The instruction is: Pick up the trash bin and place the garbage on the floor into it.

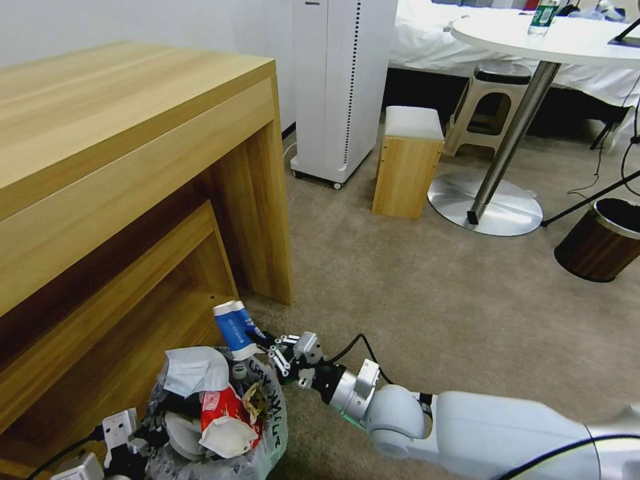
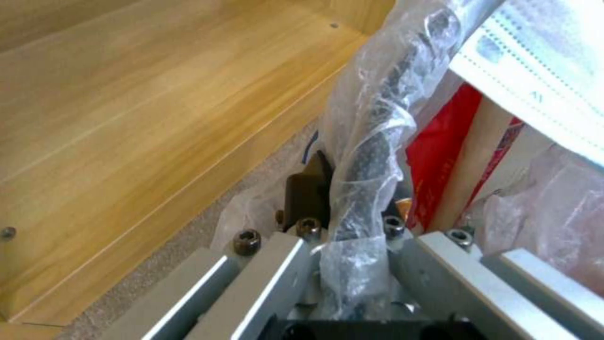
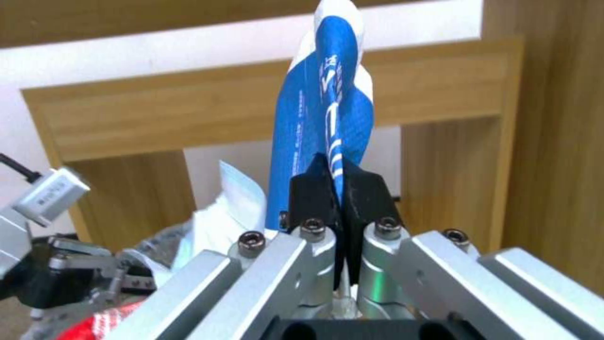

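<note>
Left gripper (image 1: 143, 443) is clenched on the bin (image 1: 267, 427) rim, the bag plastic pinched between its jaws; the bin sits just inboard of it beside the desk (image 1: 133, 167), already heaped with a mask (image 1: 193, 370), a red wrapper (image 1: 223, 407) and tissues. Right gripper (image 1: 270, 343), just past the bin's far rim, is clamped on a blue-white wrapper (image 1: 235, 328) standing upright above its fingertips (image 3: 327, 189), not yet released. Judged nearly complete: the carpet (image 1: 433, 287) beyond this gripper shows no further litter, leaving this wrapper to be dropped in.
</note>
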